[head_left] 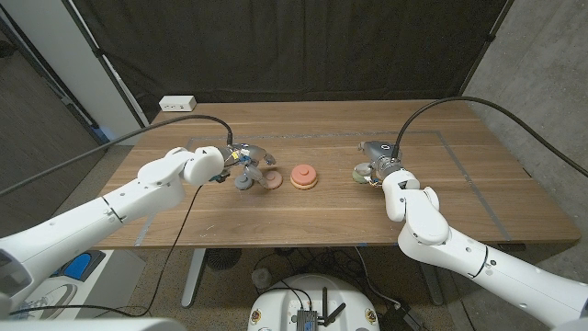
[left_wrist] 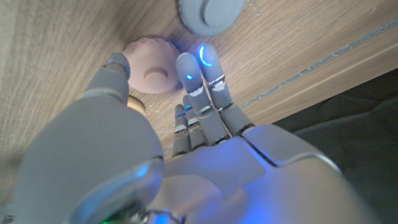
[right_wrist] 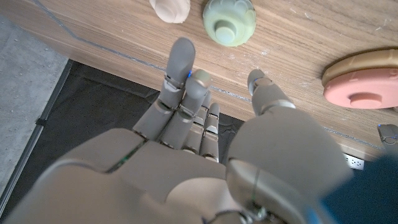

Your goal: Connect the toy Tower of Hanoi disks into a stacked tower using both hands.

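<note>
Wooden table (head_left: 322,216), one; bears every piece of the toy.

Stacked pair (head_left: 304,176), one, mid-table between the two hands: a pink disk (right_wrist: 364,92) seated on a wider tan disk (right_wrist: 360,65); judged to be the start of the tower; a peg stands up from the pink one.

Loose disks, four counted:
- pale pink scalloped disk (left_wrist: 152,65), at the tips of the left hand's fingers; thumb at one side of it, fingers at the other;
- grey disk (left_wrist: 210,14), just beyond those fingertips;
- green disk (right_wrist: 229,21), just ahead of the right hand's fingertips;
- cream disk (right_wrist: 170,9), beside the green one, smallest seen.

Left hand (head_left: 241,158), one; fingers apart, bracketing the pale pink disk; whether they touch it cannot be told; nothing lifted.

Right hand (head_left: 375,156), one; fingers spread and empty, short of the green disk.

Governing relation: each loose disk lies flat, peg upward, so no long axis to align; the left hand is nearer its piece, and the stack lies inboard of it.
</note>
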